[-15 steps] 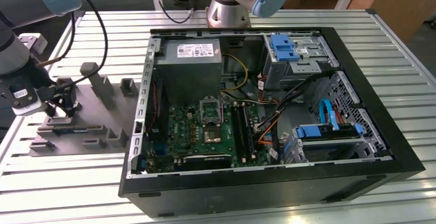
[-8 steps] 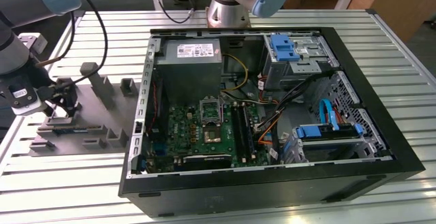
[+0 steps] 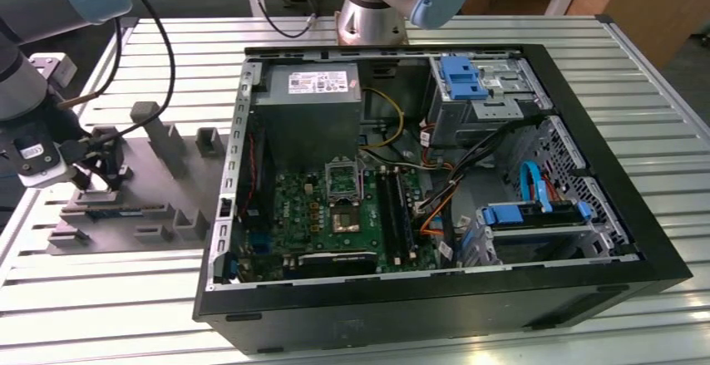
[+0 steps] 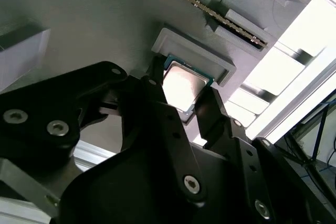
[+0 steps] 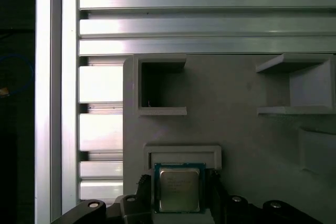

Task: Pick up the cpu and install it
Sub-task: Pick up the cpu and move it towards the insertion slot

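The cpu [image 5: 178, 190]: small square chip, silvery metal top, thin green rim. Location: a shallow walled pocket [image 5: 181, 153] of the grey fixture tray [image 5: 247, 129], close to the tray's edge where the table slats begin. It lies flat with the metal side up and is seen in both wrist views [image 4: 184, 83]

Gripper [image 5: 179, 199]: black, two-fingered, lowered over the pocket; the fingers [image 5: 216, 195] straddle two opposite edges of the cpu, not yet grasping it. In the second wrist view the gripper [image 4: 182, 89] straddles the chip the same way. In the exterior view the gripper [image 3: 98, 178] is low over the fixture tray [image 3: 166, 190], near the table's edge at the exterior view's left

Fixture tray, other contents: a memory module [image 4: 210, 14] standing edge-on in a long slot just beside the cpu pocket; a square open-topped compartment [image 5: 160, 90] next to the pocket

PC case [image 3: 654, 240]: black, lying open on the aluminium slatted table [image 3: 111, 298], just beside the tray. Contents: green motherboard [image 3: 305, 207] with the metal-framed socket [image 3: 346, 219], dark centre exposed; grey power supply [image 3: 316, 107] toward the far wall; blue-tabbed drive bays [image 3: 533, 215]; loose cables [image 3: 444, 190]
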`<move>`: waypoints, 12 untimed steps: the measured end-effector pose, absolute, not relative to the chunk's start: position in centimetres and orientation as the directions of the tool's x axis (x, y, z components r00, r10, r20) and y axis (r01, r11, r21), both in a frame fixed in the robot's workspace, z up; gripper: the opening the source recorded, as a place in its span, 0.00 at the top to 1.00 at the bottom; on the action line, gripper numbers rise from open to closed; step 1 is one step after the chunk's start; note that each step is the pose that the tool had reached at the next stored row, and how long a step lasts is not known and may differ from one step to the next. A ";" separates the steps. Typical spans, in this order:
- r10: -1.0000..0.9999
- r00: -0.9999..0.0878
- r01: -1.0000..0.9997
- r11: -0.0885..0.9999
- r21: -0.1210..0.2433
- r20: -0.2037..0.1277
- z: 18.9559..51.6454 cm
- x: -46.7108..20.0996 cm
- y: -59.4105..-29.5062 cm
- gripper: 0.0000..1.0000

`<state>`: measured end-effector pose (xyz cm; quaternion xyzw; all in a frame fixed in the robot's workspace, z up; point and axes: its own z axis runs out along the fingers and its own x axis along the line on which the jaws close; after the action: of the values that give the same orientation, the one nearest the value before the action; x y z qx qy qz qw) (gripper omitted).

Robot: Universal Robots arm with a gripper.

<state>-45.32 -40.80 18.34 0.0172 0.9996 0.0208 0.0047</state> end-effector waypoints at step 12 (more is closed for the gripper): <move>0.035 -0.999 0.034 0.999 0.042 -0.009 18.4 -45.3 -40.8 0.53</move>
<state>-45.32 -40.80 18.36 0.0172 0.9996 0.0208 0.0047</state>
